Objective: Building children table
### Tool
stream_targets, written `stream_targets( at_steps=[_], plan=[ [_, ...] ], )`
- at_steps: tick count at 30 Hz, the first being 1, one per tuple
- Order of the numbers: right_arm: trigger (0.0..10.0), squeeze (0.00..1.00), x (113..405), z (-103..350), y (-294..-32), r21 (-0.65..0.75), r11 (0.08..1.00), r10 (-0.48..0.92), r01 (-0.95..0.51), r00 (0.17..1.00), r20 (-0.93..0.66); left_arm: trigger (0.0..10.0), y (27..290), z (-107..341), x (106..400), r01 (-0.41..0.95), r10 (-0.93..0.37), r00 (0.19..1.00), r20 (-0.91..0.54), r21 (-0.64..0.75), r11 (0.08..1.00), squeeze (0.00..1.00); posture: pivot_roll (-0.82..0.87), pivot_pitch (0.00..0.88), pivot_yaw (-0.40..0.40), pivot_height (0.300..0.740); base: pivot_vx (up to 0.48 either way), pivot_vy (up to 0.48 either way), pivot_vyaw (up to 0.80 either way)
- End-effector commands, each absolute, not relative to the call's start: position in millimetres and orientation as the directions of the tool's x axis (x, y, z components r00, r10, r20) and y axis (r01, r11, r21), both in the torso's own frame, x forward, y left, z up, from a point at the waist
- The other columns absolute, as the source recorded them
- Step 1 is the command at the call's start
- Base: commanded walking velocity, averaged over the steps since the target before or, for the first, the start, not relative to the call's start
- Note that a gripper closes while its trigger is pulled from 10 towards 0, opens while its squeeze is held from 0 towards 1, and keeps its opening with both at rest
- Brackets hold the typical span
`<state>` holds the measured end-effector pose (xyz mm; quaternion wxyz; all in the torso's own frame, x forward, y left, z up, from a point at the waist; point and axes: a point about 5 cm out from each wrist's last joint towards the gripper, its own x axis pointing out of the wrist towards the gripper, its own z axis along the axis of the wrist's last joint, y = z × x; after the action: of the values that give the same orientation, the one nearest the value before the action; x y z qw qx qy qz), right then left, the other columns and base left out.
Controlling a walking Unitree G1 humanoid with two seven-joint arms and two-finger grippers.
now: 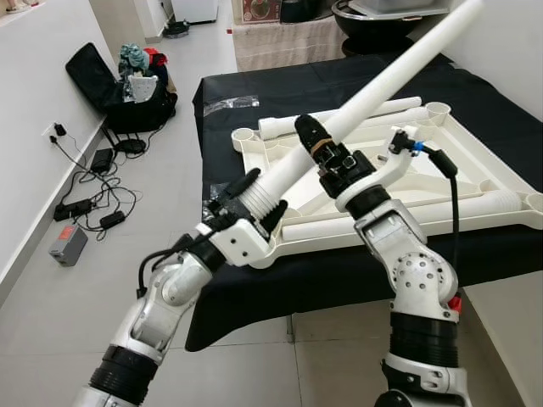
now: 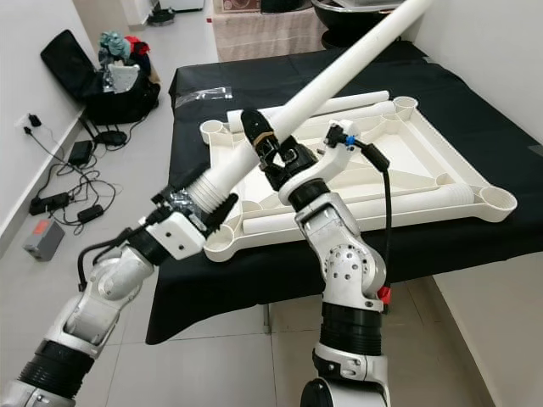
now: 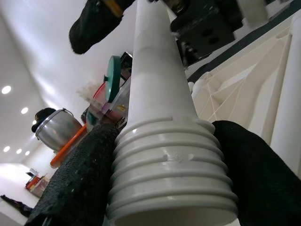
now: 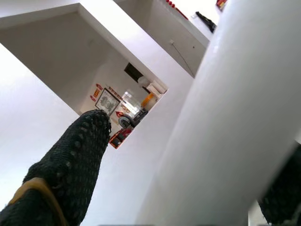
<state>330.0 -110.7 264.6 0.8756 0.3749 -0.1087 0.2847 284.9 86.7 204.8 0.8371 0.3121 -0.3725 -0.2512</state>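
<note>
- White plastic table leg [image 1: 373,93] is being held in the air above the near edge of the table, a long smooth tube with a ribbed, threaded collar at its lower end.
- Left gripper [image 1: 254,208] is clamping that ribbed collar; in the left wrist view its fingers [image 3: 80,179] are pressing on either side of the ridges.
- Right gripper [image 1: 327,157] is bearing against the smooth shaft a little higher up; one finger [image 4: 66,165] is lying along the tube, and whether the pair is squeezing it I cannot tell.
- Long axis of the leg is running diagonally: threaded end low and toward the robot's left, plain end high, pointing away and to the right, past the far side of the table.
- Upturned white tabletop [image 1: 475,182] is lying underside up on the black-draped table [image 1: 254,89], with round sockets at its corners; the near-left socket [image 1: 265,254] is sitting just beside the left gripper.
- Spare legs [image 1: 339,119] are lying loose on and around the tabletop.
- To do this step well, in my judgement, the leg needs tipping upright so the threaded end is facing straight down over that near socket before turning; going in tilted is likely to cross the threads.
- Gripping on the ridges is risking a blocked thread, so shifting the lower hold onto the smooth shaft seems wise.
</note>
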Motion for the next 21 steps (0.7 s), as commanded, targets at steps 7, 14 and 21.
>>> stream_targets(
  at_steps=[7,14,21],
  plan=[
    [10.0,0.0,329,264,-98,0.602,0.51,0.472,-0.615,0.785,0.402,10.0,79,202,276,0.218,-0.699,0.565,0.439,0.737,0.64,0.0,0.05,0.108,0.013,0.74,0.0,0.0,0.0],
    [10.0,0.0,328,258,-95,0.617,0.484,0.505,-0.621,0.774,0.382,10.0,80,202,273,0.228,-0.704,0.566,0.428,0.74,0.633,0.0,0.05,0.112,0.015,0.74,0.0,0.0,0.0],
    [10.0,0.0,325,251,-93,0.628,0.432,0.58,-0.647,0.733,0.356,10.0,85,199,266,0.257,-0.742,0.545,0.391,0.764,0.592,0.0,0.06,0.113,0.01,0.74,0.0,0.0,0.0]
  ],
)
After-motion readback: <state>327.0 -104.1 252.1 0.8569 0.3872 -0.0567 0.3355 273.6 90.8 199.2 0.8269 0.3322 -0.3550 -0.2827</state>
